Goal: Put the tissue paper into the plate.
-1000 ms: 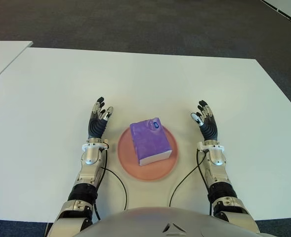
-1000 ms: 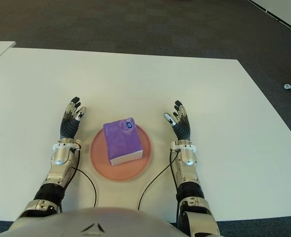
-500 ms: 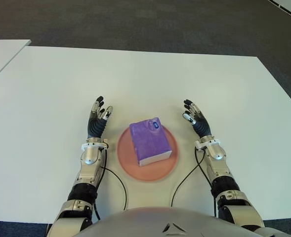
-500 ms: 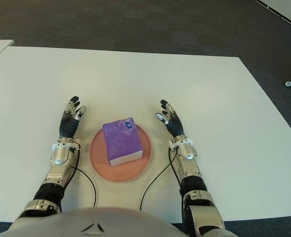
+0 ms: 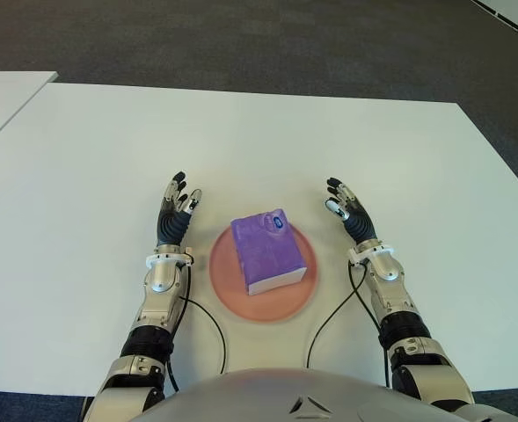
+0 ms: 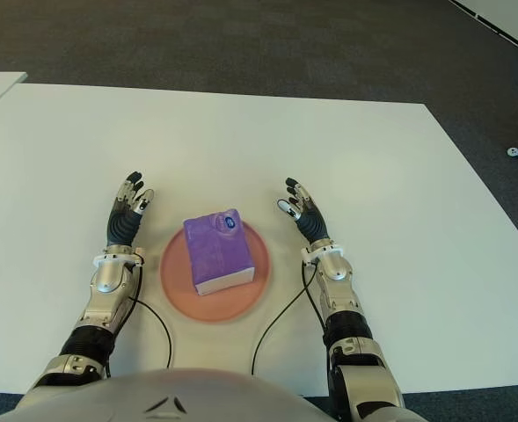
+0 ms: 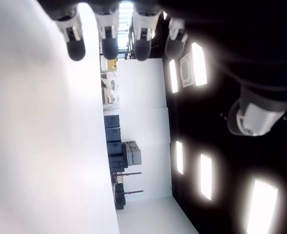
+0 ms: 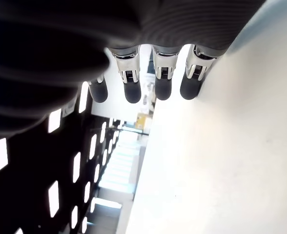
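Right hand (image 5: pixel 351 215) swung inward toward plate (image 5: pixel 228 286); fingers (image 8: pixel 155 80) spread, empty.

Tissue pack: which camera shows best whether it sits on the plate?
The left eye view: the purple tissue pack lies on the pink plate, between both open hands. The right eye view shows the same. Neither wrist view shows the pack, only fingers, table and the room beyond.

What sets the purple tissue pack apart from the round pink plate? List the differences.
The purple tissue pack is a boxy block; the round pink plate is flat and circular. The pack is narrower and lies on top, the plate's rim showing around most of it. Both sit on the white table between the open left hand and right hand.
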Robot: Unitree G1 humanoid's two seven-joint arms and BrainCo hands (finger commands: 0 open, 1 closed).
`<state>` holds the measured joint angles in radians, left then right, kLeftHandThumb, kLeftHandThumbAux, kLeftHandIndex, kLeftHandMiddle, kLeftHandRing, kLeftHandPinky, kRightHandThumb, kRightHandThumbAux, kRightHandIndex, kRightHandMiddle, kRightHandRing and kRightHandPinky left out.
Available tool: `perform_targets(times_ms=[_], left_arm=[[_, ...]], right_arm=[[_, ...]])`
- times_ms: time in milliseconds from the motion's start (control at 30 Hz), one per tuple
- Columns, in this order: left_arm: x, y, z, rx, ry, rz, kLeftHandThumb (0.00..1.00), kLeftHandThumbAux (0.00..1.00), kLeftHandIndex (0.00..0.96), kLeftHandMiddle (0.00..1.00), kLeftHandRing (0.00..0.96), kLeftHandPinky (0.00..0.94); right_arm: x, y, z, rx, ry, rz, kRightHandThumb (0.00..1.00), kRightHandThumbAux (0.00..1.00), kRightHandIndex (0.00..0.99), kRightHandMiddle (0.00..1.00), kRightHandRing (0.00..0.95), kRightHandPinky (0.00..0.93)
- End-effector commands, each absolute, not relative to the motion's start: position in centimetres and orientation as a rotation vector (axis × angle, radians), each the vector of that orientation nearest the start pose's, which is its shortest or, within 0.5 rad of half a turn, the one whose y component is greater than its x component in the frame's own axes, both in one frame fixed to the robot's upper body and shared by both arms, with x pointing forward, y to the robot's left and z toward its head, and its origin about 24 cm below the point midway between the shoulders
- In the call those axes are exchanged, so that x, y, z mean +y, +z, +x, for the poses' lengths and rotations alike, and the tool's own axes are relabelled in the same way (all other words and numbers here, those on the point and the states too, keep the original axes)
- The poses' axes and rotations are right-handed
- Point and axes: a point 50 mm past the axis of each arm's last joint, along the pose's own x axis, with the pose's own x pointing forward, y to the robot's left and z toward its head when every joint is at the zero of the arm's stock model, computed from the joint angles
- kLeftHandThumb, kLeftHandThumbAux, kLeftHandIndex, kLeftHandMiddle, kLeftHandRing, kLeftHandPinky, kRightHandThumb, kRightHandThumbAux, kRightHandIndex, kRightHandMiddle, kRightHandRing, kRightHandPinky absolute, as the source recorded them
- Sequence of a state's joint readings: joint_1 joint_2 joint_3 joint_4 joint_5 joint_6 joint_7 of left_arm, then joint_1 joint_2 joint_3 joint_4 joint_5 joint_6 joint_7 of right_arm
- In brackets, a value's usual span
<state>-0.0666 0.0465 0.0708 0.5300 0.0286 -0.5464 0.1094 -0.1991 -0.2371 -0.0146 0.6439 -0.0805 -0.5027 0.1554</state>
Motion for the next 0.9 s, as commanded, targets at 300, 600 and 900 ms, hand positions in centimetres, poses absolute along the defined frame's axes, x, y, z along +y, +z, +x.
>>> perform_targets(times_ms=[300,600,900], left_arm=[[17.85,-2.1,24.14,-0.007,0.142,0.06,0.0,0.457,0.0,0.0,0.0,0.0],[18.03,-2.11,24.09,-0.008,0.138,0.06,0.0,0.453,0.0,0.0,0.0,0.0],[18.15,-2.08,24.19,-0.009,0.14,0.051,0.0,0.464,0.0,0.0,0.0,0.0]], right_arm=[[-19.91,-1.73,25.99,0.028,0.138,-0.437,0.035,0.435,0.0,0.0,0.0,0.0],[-19.51,-1.73,25.87,0.05,0.092,-0.462,0.006,0.451,0.0,0.0,0.0,0.0],[-19.24,-1.39,25.68,0.034,0.061,-0.261,0.014,0.43,0.0,0.0,0.0,0.0]])
